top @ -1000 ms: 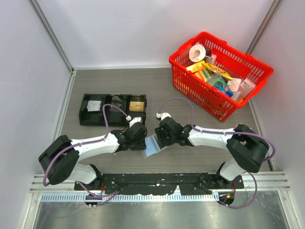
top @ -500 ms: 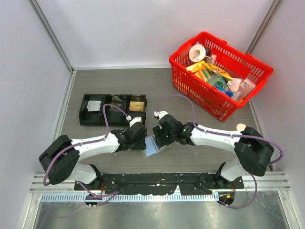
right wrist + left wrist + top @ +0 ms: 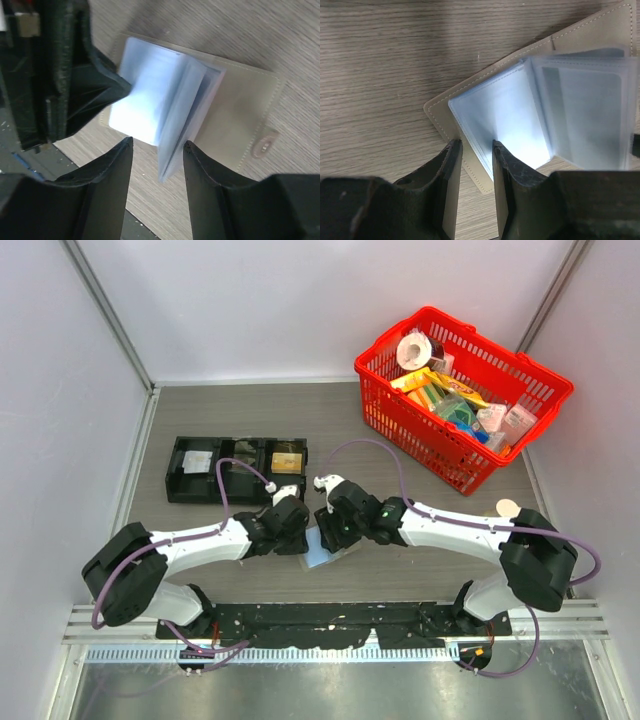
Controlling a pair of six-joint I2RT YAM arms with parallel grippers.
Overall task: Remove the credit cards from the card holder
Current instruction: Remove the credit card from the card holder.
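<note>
Looking down past the right gripper [image 3: 157, 145], dark fingers set apart. Lying open on the wood-grain worktop [image 3: 225, 30], close to one of its edges: the card holder [image 3: 240, 110], beige-grey cover, snap tab [image 3: 262, 145] on the far flap, pale blue clear pockets fanned, one leaf standing on edge between those fingers. Toward that worktop edge, the black left gripper [image 3: 120, 90], tips against the pockets' outer edge.
</note>
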